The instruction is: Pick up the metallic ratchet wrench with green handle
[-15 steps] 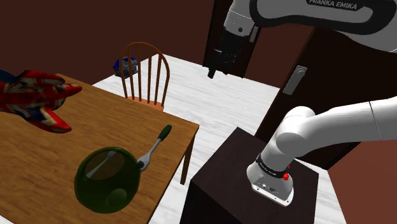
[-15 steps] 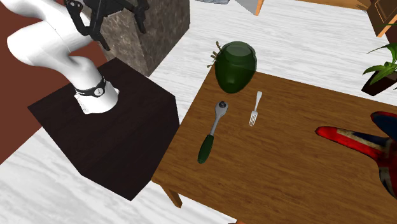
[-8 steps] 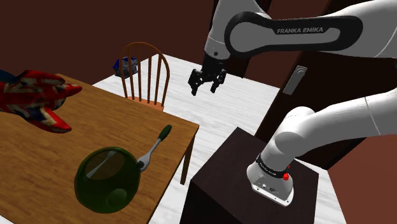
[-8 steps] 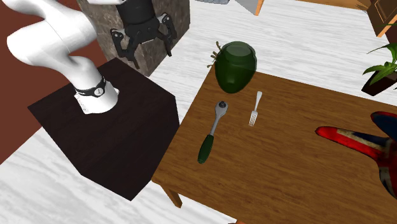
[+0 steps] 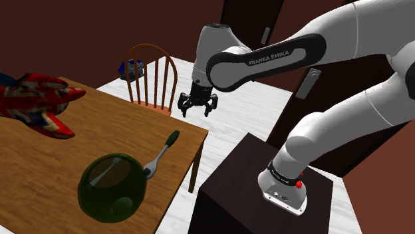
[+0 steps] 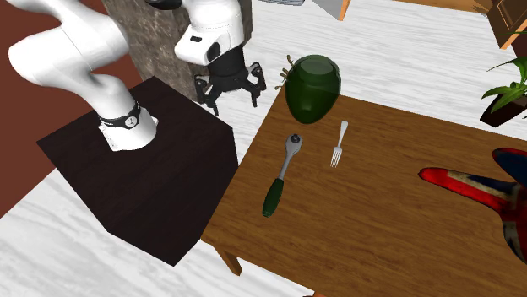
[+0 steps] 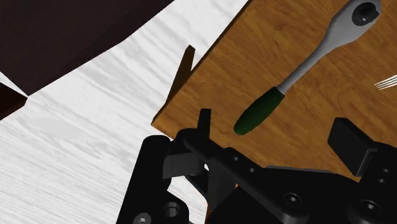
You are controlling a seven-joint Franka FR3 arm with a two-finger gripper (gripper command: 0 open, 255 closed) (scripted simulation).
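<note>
The ratchet wrench (image 5: 159, 157) has a silver shaft and head and a dark green handle. It lies flat on the wooden table (image 5: 40, 166) near the edge facing the stand, its head beside a green jar (image 5: 113, 188). In the second exterior view the wrench (image 6: 282, 173) lies between the table edge and a fork (image 6: 338, 145). My gripper (image 5: 197, 110) hangs open in the air above the table's corner, apart from the wrench. From the wrist, the wrench (image 7: 299, 70) lies ahead of the gripper (image 7: 277, 137), handle end nearest, and nothing sits between the spread fingers (image 7: 203, 124).
A round green jar (image 6: 313, 87) stands at the table's corner. A red, white and blue flag-patterned object (image 5: 33, 103) lies farther in on the table. A wooden chair (image 5: 153, 76) stands behind the table. The dark stand (image 5: 253, 193) sits beside the table on a pale floor.
The arm has swung down and toward the table over the last second. The gripper dropped from high near the door to just above the table's corner. The wrench has not moved.
</note>
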